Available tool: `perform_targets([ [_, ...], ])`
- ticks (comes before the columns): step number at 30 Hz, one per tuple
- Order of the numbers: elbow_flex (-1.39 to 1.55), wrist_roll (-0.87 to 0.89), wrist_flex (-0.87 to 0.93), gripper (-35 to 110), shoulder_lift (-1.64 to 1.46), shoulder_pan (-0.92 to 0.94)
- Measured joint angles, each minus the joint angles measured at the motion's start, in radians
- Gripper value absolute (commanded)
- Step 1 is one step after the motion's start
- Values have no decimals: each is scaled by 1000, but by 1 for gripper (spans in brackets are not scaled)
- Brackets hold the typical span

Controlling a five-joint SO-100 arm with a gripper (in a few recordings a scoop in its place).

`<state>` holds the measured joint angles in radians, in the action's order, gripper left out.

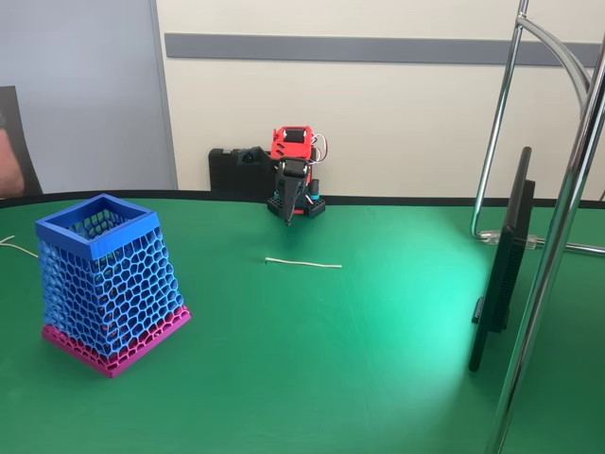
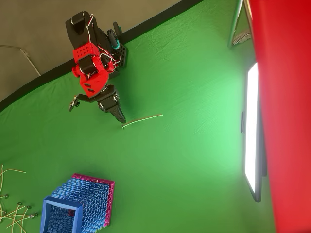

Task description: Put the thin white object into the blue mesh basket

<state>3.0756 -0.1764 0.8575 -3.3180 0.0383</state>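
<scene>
While the thin white object (image 1: pixel 302 262) lies flat on the green table (image 1: pixel 378 359), the arm sits folded back near the far edge, which reads as a start pose with no step of the task done yet. Its gripper (image 2: pixel 118 115) points down toward the cloth, with the tip close to one end of the strand in the overhead view; the fingers taper together to a dark point, so they look closed and hold nothing. The strand is a very slim, nearly straight white wire with a slight bend, resting out in the open, apart from everything else, so the approach looks clear. Being so thin and flat against the surface, it will probably need a low, precise pinch.

The blue mesh basket (image 1: pixel 104 284) stands upright, well apart from the strand, toward the left in the fixed view. Its walls are open honeycomb mesh flaring out from a solid square blue rim to a wider magenta base, and its open mouth faces up, ready for a drop. The table covering looks smooth, matte and faintly creased.
</scene>
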Motion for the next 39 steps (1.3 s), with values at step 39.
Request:
perform_targets([
  [39, 0, 46, 12, 1, 0, -63],
])
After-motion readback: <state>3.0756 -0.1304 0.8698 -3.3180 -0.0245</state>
